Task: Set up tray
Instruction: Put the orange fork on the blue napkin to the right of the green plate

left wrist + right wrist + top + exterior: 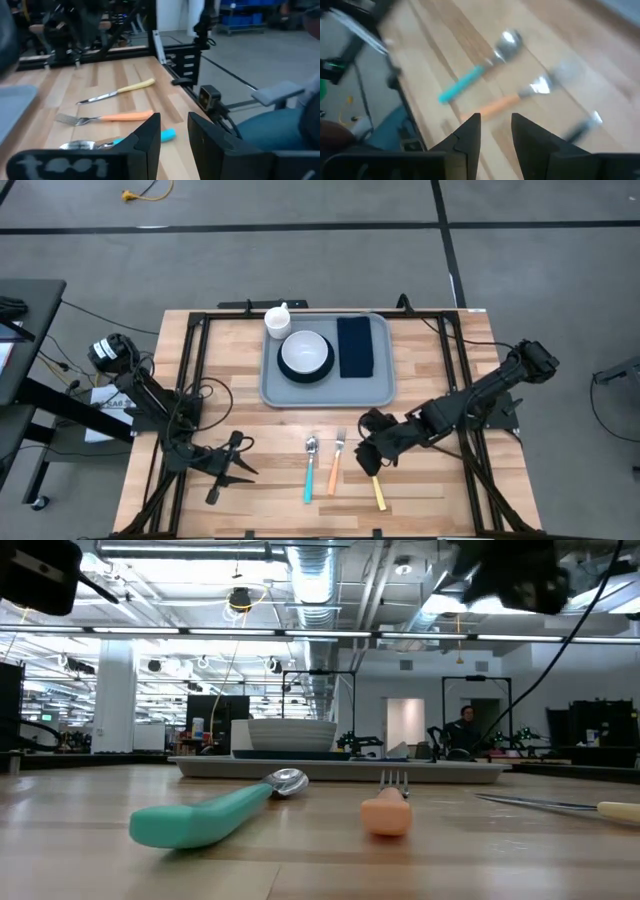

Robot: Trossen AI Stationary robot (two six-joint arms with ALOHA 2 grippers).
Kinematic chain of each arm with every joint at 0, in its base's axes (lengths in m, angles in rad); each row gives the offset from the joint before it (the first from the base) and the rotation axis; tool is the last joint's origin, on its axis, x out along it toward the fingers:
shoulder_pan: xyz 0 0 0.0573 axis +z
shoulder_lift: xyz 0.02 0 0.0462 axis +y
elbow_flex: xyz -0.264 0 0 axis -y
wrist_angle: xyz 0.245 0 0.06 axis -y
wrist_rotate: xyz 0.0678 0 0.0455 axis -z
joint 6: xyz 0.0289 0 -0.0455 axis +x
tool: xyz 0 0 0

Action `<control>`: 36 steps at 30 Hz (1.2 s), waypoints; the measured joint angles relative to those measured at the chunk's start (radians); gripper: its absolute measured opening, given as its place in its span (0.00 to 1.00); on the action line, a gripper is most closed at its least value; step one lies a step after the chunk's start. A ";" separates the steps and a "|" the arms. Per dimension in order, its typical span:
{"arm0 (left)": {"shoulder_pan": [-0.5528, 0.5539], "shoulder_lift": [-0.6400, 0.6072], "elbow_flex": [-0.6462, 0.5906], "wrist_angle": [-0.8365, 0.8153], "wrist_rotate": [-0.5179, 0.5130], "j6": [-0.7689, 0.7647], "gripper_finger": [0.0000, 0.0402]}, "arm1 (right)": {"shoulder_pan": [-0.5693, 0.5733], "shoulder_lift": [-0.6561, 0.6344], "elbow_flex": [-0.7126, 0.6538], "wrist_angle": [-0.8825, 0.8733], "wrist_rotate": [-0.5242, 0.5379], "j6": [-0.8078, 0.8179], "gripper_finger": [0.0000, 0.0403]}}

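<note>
The grey-blue tray (272, 385) lies at the table's far middle. On it are a white bowl (304, 355), a white cup (277, 320) and a dark navy folded napkin (355, 346). Nearer the front edge, flat on the wood, lie a teal-handled spoon (311, 470), an orange-handled fork (336, 463) and a yellow-handled knife (379, 495). My left gripper (240, 460) is open, left of the spoon, with nothing between its fingers (150, 132). My right gripper (370, 455) is open above the knife's blade end and hides it in the high view.
A black metal frame (195, 350) runs along the table's left, far and right sides. Bare wood lies between the tray and the cutlery. Cables (190, 395) trail by the left arm's base. A person (466, 726) shows far off in the room behind.
</note>
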 joint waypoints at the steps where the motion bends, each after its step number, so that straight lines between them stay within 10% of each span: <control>1: -0.002 0.000 0.000 0.000 0.002 0.009 0.22 | -0.005 0.000 -0.001 -0.027 -0.025 0.030 0.25; 24: 0.021 -0.001 0.000 0.041 0.013 0.109 0.22 | 0.032 0.233 0.009 -0.012 -0.465 0.299 0.25; 36: 0.113 0.000 -0.123 0.287 0.219 0.114 0.22 | -0.004 0.254 0.042 -0.053 -0.403 0.205 0.25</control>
